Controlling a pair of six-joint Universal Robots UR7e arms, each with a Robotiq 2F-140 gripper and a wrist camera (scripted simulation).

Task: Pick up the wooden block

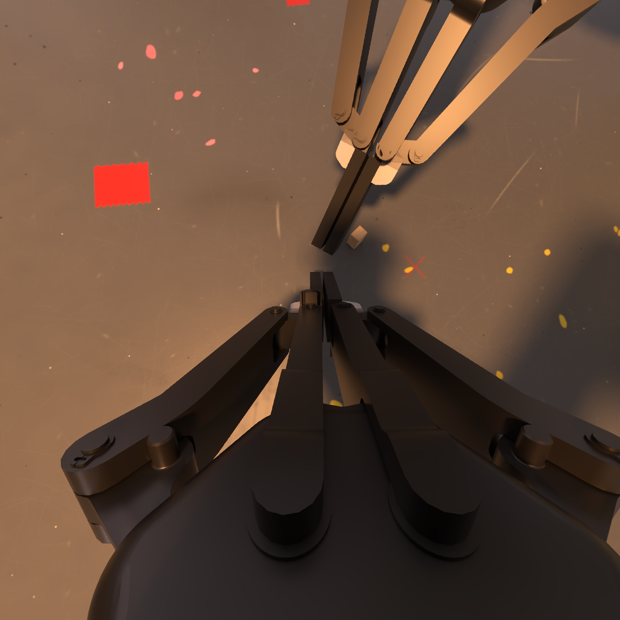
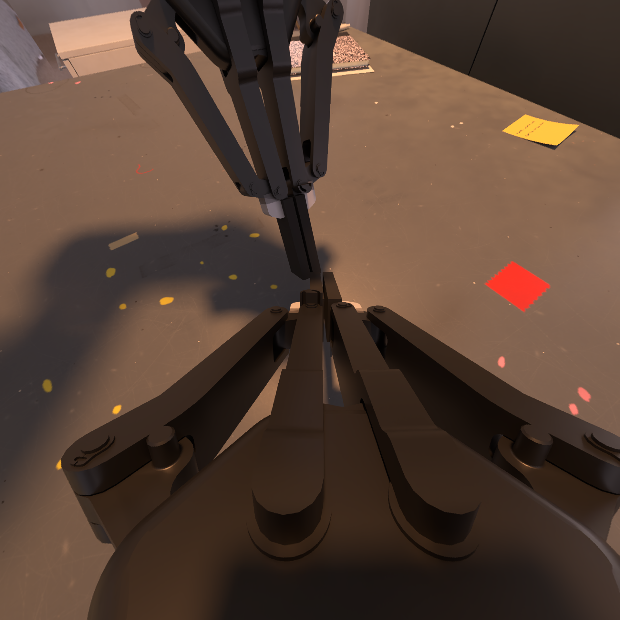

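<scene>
Left gripper [image 1: 321, 274] and right gripper [image 1: 324, 250] hang tip to tip above the scuffed brown tabletop [image 1: 201, 302], each with fingers pressed together and holding nothing. The small pale wooden block [image 1: 356, 237] lies on the table just right of the right gripper's fingertips. A red serrated-edged square patch [image 1: 122, 185] lies far left.

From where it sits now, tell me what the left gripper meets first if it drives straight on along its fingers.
Probably the right gripper: its shut fingertips hang just ahead of the left gripper, also shut. The wooden block lies slightly right of that line on the table. Depth is uncertain.
</scene>
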